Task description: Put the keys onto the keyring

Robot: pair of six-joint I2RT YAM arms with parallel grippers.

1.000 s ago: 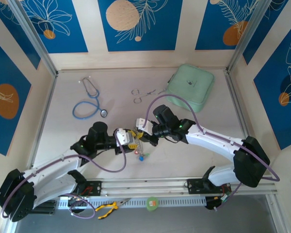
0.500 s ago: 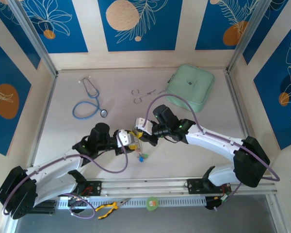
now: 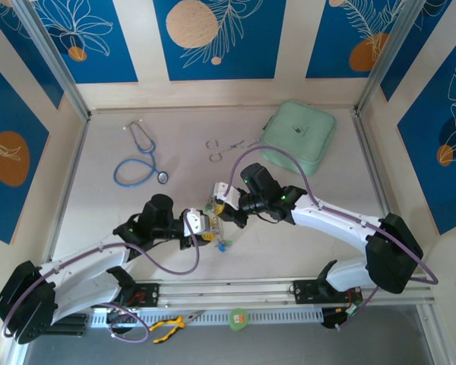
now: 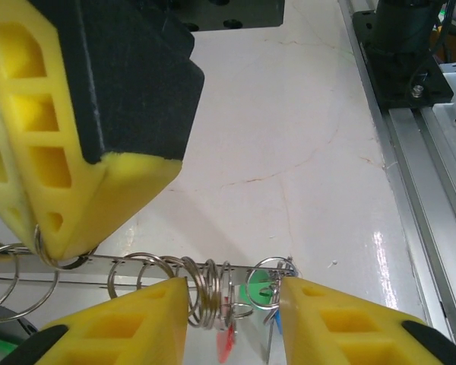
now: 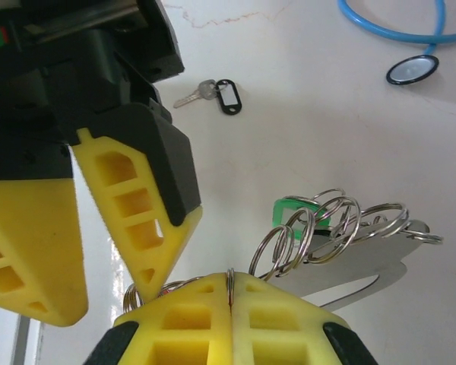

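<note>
Near rail: yellow-handled pliers (image 3: 169,326).
Mid-worktop (image 3: 99,205): left pincer (image 3: 205,225), jaws part-way apart, straddling a bunch of split rings (image 4: 205,293) and the green- and red-headed keys (image 4: 255,292) strung on the keyring (image 4: 121,259).
Right pincer (image 5: 229,283): closed tight on the keyring.
One black-tagged key (image 5: 216,94): loose on the worktop.
Far side: stethoscope (image 3: 140,162), forceps (image 3: 226,146), green case (image 3: 300,137).

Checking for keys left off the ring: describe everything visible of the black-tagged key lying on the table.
The black-tagged key lies flat on the pale table, on its own. It has a short silvery metal blade joined to a black oval tag that looks like plastic, with a pale window in the middle. Only the table touches it.
</note>
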